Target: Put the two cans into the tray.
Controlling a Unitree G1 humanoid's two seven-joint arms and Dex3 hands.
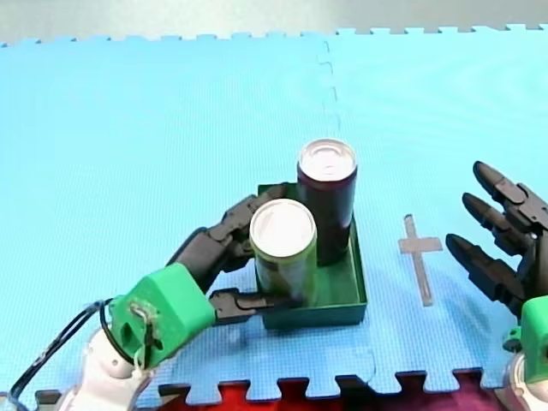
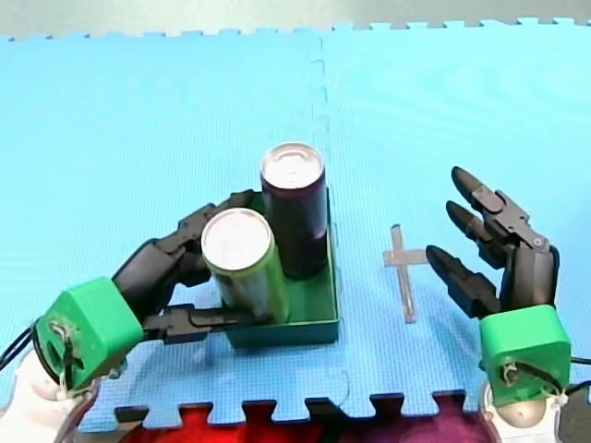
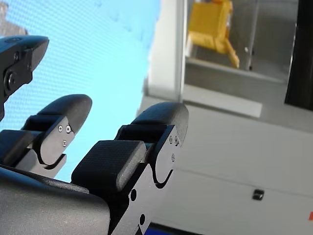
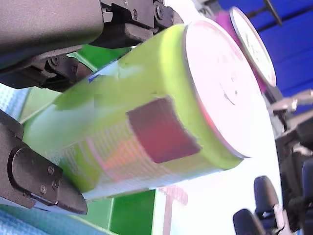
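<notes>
The lime-green can (image 1: 282, 248) is sitting upright at the near-left corner of the green tray (image 1: 355, 295), its base hidden behind the tray's front wall, so I can't tell if it's actually resting on the tray floor or hanging just above it; right behind it, touching or as good as touching, the dark purple can (image 1: 326, 201) is standing fully inside at the far side, looking done. The left hand (image 1: 218, 261) is clamped on the green can, fingers wrapping the far-left side and the thumb reaching across the near side just outside the tray's corner; my guess is it's gripping low and from the side like that so the can goes down straight without knocking its neighbour, since there's barely any room between the two.

Looks-wise: the green one has a plain silver top and, in the second wrist view, a glossy lime body with a printed label and a reddish-brown square patch on the side, with black fingers (image 4: 39, 181) pressing on it; the purple one is taller-looking, dark and shiny with a silver lid.

The right hand (image 1: 501, 235) is hovering off to the right holding nothing, fingers uncurled, beside a grey tape cross (image 1: 419, 248) on the blue foam-tiled surface (image 1: 128, 128); probably just staying out of the way.
</notes>
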